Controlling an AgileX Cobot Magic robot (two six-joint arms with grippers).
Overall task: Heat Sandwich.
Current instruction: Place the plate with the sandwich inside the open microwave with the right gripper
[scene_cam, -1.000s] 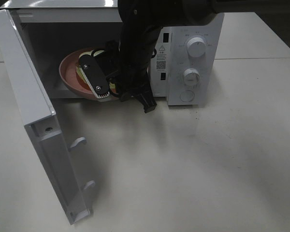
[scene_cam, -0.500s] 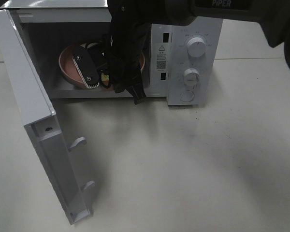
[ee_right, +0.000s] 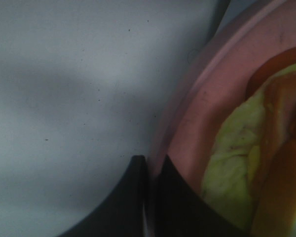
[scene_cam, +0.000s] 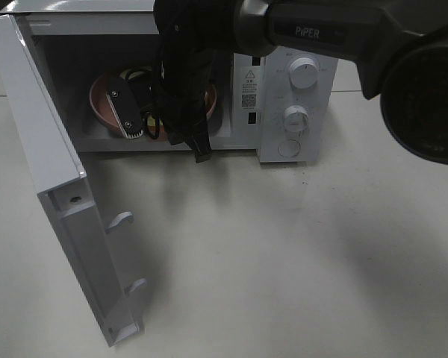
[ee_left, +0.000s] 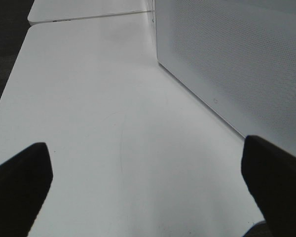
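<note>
- Currently I see the right gripper (ee_right: 150,165) pressed together on the rim of the pink plate (ee_right: 207,98), with one dark finger on each side of the edge.
- On that plate lies the sandwich (ee_right: 251,163), with its pale yellow-green filling nearest the gripper and its orange-brown crust beyond that.
- The sandwich sits just beside the pinched stretch of rim. I cannot tell whether the filling touches the inner finger.
- From the high camera, the right arm (scene_cam: 201,45) reaches across into the open cavity of the microwave (scene_cam: 299,89).
- The plate is inside that cavity with the arm covering its middle, and I cannot make out the sandwich from up there.
- The door (scene_cam: 45,149) stands swung wide on the left of the view, above the desk (scene_cam: 284,261).
- My left gripper (ee_left: 148,182) is spread wide, its two dark fingers at the edges of its own camera's picture.
- It hangs over the desk, next to a perforated white wall (ee_left: 237,59).
</note>
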